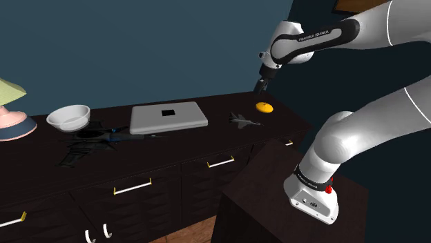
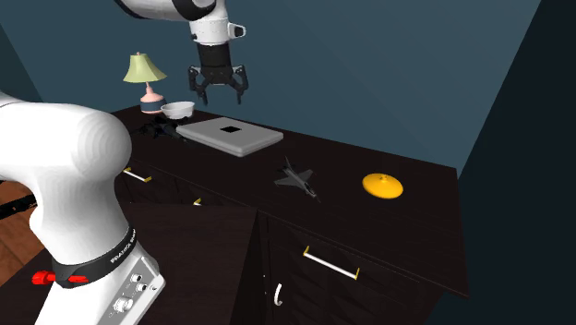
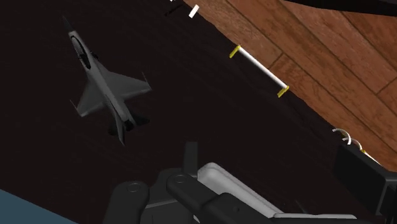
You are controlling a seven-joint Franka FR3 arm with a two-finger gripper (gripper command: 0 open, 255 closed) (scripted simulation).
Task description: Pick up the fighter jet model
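Observation:
The fighter jet model is small and grey, and it lies flat on the dark dresser top between a closed laptop and a yellow dome. It sits mid-dresser in the second exterior view. In the wrist view it lies ahead of the hand, well off to one side. My black gripper hangs in the air well above the dresser, to the laptop side of the jet and away from the dome. Its fingers stand apart with nothing between them in the second exterior view.
A closed grey laptop, a white bowl, a larger dark jet model and a lamp occupy the shoulder view's left. The yellow dome lies by the dresser's right end. My stand sits in front of the drawers.

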